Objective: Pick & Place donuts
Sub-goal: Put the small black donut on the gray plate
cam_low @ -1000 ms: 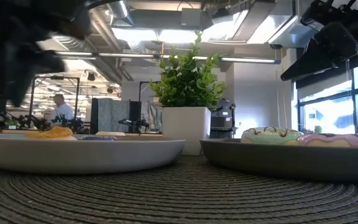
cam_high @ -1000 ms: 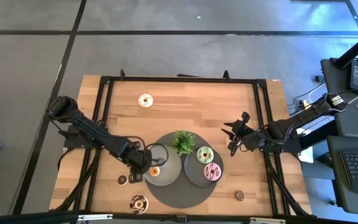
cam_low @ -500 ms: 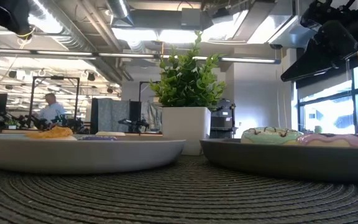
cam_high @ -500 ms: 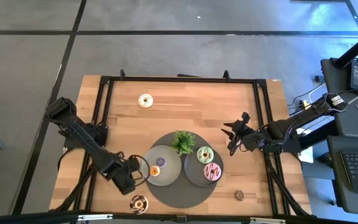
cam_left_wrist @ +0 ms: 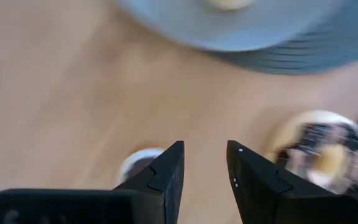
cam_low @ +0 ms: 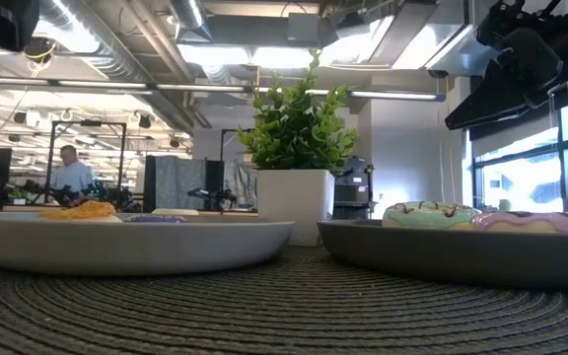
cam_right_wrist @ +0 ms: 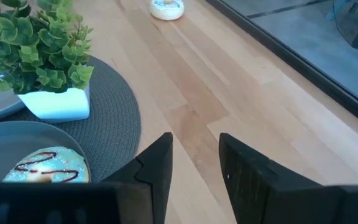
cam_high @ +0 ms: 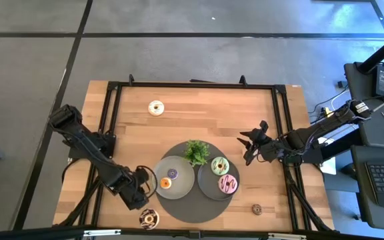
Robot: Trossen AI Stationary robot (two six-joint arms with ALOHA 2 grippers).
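My left gripper (cam_high: 137, 195) (cam_left_wrist: 205, 144) hovers open over bare wood left of the round mat. A small dark mini donut (cam_left_wrist: 135, 163) lies just beside one finger; in the high view the gripper hides it. The chocolate donut (cam_high: 148, 217) (cam_left_wrist: 319, 152) lies flat nearer the near edge. Orange (cam_high: 166, 183) and purple (cam_high: 172, 173) minis lie on the left grey plate (cam_high: 182, 189). Green (cam_high: 219, 165) and pink (cam_high: 228, 183) donuts lie on the right plate (cam_high: 205, 189). A white donut (cam_high: 155, 107) and a tan mini (cam_high: 257, 209) lie on the wood. My right gripper (cam_high: 247, 148) (cam_right_wrist: 196, 135) waits open right of the plates.
A small potted plant (cam_high: 196, 152) (cam_low: 297, 148) stands on the woven mat (cam_high: 192, 212) behind the two plates. A black frame (cam_high: 192, 85) runs around the table top. Bare wood lies across the far half and the near right corner. A person shows far off in the room.
My left gripper has drawn back from the left plate toward the table's near left, coming over the dark mini donut on the wood. The orange and purple minis stay on the plate. My right arm has kept still.
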